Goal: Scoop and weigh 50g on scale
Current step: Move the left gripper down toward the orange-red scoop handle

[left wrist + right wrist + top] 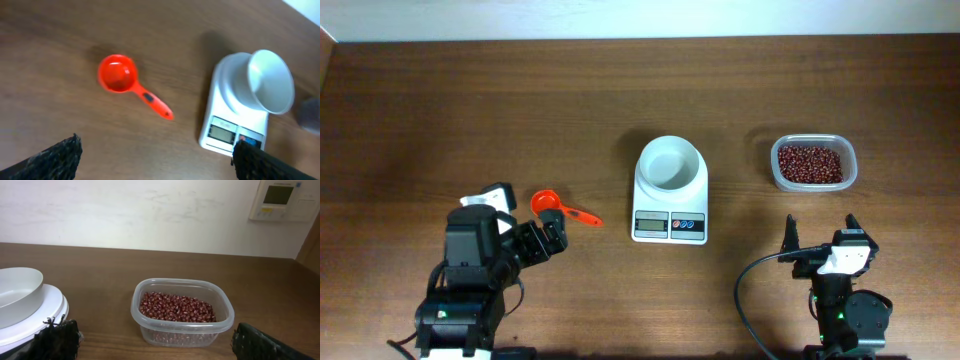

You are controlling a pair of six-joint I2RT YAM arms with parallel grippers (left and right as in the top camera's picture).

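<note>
**Both claws gaped, beans sat in the tub at the right**

At the left, the left gripper [548, 238] stood with its fingers wide apart and gripped nothing. Just beyond it lay one orange scoop [560, 208] flat on the brown table [420, 120]. Its cup was at the left, and its handle ran rightward, slanting a little toward the robot's side and pointing at the scale.

In the middle stood one white scale [670, 225]. Its long axis ran from the far edge to the near one, with one round white bowl [670, 165] at the far end and the display (plus its small coloured buttons) facing the robot.

Further right sat one clear tub [775, 165], well apart from the scale. It held the red-brown beans [810, 163] in a loose heap, too many to count.

Nearer the robot, the right gripper [821, 225] had its jaws spread just as wide around bare air, aimed toward the tub.
</note>
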